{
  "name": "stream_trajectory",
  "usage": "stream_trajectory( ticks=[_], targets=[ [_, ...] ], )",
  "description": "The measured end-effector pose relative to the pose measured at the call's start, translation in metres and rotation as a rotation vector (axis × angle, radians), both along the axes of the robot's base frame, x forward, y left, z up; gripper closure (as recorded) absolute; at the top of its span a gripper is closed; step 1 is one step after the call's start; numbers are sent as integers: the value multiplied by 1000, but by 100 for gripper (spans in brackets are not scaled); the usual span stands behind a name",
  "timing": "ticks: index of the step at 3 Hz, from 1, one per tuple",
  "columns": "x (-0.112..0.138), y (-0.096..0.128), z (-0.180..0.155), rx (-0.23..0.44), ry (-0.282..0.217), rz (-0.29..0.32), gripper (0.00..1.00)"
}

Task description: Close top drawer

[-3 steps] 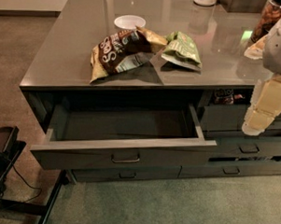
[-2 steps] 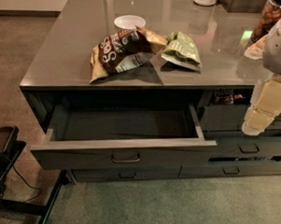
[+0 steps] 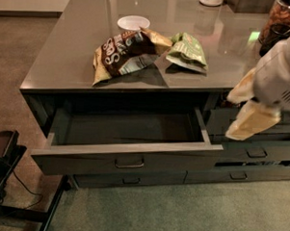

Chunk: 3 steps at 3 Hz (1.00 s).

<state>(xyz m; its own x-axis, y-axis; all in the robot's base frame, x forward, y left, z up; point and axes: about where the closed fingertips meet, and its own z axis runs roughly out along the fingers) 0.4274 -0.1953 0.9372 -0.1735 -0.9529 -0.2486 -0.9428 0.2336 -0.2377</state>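
The gripper has moved down a little: it hangs just right of the pulled-out top drawer (image 3: 85,158) under the table (image 3: 70,51); it is about half open and closing. The drawer seems stiff and light; push its flat front.

Dim warm light on right-side hand (image 3: 250,115)

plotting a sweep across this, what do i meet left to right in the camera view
brown bag → green bag → gripper, at the far right beside the open top drawer; the bowl overlaps the brown bag, so left out
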Motion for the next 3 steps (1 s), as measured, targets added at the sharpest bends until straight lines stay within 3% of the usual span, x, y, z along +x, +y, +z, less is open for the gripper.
stream_trajectory(
  ticks=[2, 3],
  targets=[
    [-3, 38, -155, 150, 108, 42, 89],
    [0, 39, -163, 155, 108, 38, 100]
  ],
)
